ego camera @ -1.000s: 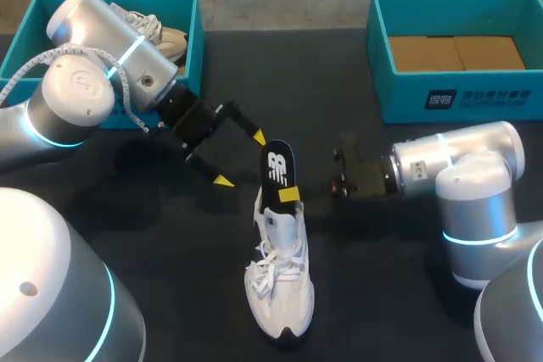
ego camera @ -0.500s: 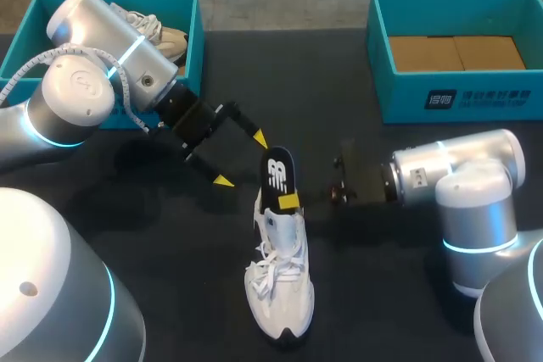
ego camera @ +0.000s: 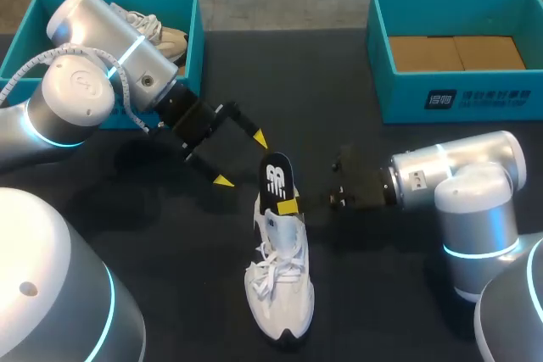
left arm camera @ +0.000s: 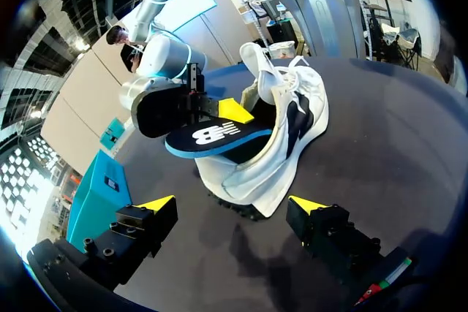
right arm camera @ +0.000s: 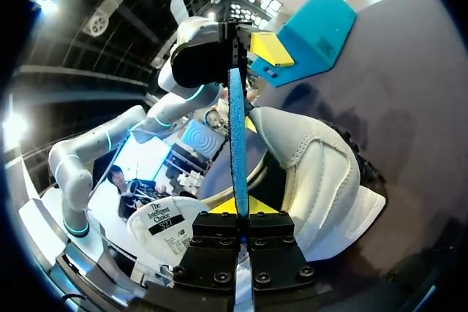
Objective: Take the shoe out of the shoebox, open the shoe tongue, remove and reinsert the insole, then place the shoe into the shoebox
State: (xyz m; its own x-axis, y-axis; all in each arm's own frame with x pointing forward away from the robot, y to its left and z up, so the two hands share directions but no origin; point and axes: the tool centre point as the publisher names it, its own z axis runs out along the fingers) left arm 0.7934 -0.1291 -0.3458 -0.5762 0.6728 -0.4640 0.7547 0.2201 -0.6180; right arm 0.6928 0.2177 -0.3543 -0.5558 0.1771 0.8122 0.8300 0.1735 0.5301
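Currently on the bench (ego camera: 407,294), a flat matte black surface:

Item 1: white sneaker (ego camera: 280,281), mesh-and-leather upper with loose white laces and a dark sole, lying at lower centre of the head view, toe toward the bottom edge and collar toward the middle. From the left wrist it rests on its sole ahead of the fingers (left arm camera: 292,122).

Item 2: insole (ego camera: 277,182), thin and tongue-shaped, black top with a white logo and a blue foam edge. It stands out of the sneaker's collar, its lower end inside the shoe.

Item 3: right pincer (ego camera: 288,206), clenched on the insole. The right wrist view shows the insole edge-on (right arm camera: 238,129) as a narrow blue strip, pinched from both sides between the black finger blocks (right arm camera: 239,210).

Item 4: left pincer (ego camera: 241,160), released, yellow tips spread wide just up and left of the insole, touching nothing. In its own view (left arm camera: 232,204) the sneaker sits beyond the gap.

Item 5: left shoebox (ego camera: 34,14), teal card, upper left, holding a second pale shoe (ego camera: 157,31).

Item 6: right shoebox (ego camera: 458,95), teal card with a brown floor, upper right.

Change: over the last second the insole and right pincer have sunk slightly lower in the frame, toward the sneaker; the left arm and sneaker are unmoved.
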